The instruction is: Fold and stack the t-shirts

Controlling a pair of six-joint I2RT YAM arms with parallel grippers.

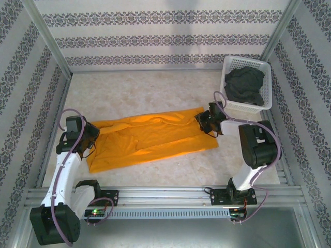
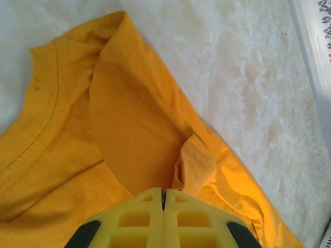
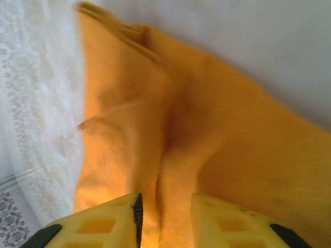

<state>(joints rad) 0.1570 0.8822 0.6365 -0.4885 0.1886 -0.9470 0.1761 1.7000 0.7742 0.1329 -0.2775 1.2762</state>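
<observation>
The orange-yellow t-shirt (image 1: 155, 139) lies folded into a long band across the middle of the table. My left gripper (image 1: 96, 136) is at its left end, near the collar. In the left wrist view that gripper (image 2: 163, 192) is shut, and a raised fold of the orange cloth (image 2: 129, 113) runs right up to its tips. My right gripper (image 1: 200, 122) is at the shirt's right end. Its jaws (image 3: 165, 202) stand apart, with a ridge of orange cloth (image 3: 207, 129) lying between them. The dark grey t-shirt (image 1: 244, 85) sits crumpled in the white basket (image 1: 246, 59).
The basket stands at the back right, against the patterned wall. Patterned walls close in the table on the left, back and right. A metal rail (image 1: 165, 194) carrying both arm bases runs along the near edge. Bare pale tabletop (image 1: 145, 93) lies behind the orange shirt.
</observation>
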